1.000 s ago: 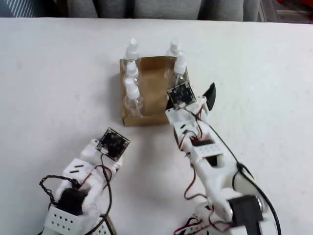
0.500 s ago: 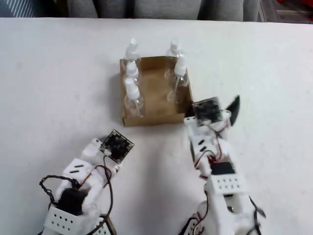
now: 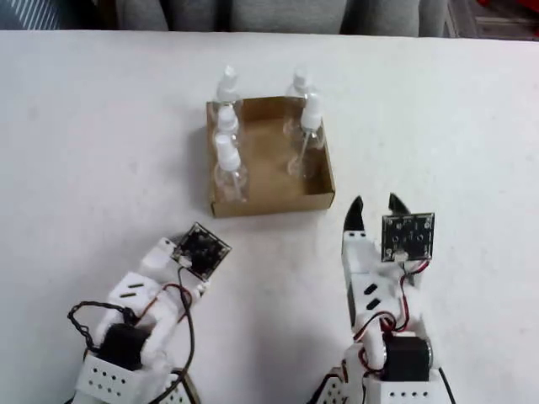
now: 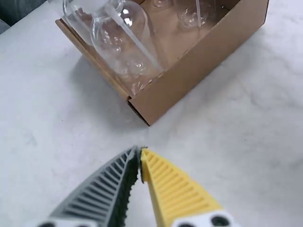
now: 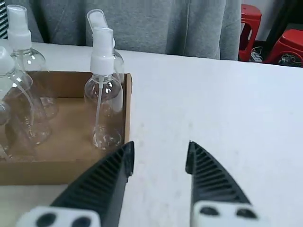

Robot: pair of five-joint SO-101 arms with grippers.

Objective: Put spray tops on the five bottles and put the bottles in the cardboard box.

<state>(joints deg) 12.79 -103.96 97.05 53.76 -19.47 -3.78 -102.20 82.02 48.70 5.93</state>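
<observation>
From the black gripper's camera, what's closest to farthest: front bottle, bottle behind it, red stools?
1. Front bottle, in the cardboard box, just ahead of the right gripper.
2. Bottle behind it, directly behind the first.
3. Red stools, beyond the table.

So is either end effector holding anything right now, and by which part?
Nothing is held. The left end effector is shut on nothing, and the right end effector is open and empty. Both are outside the cardboard box.
</observation>
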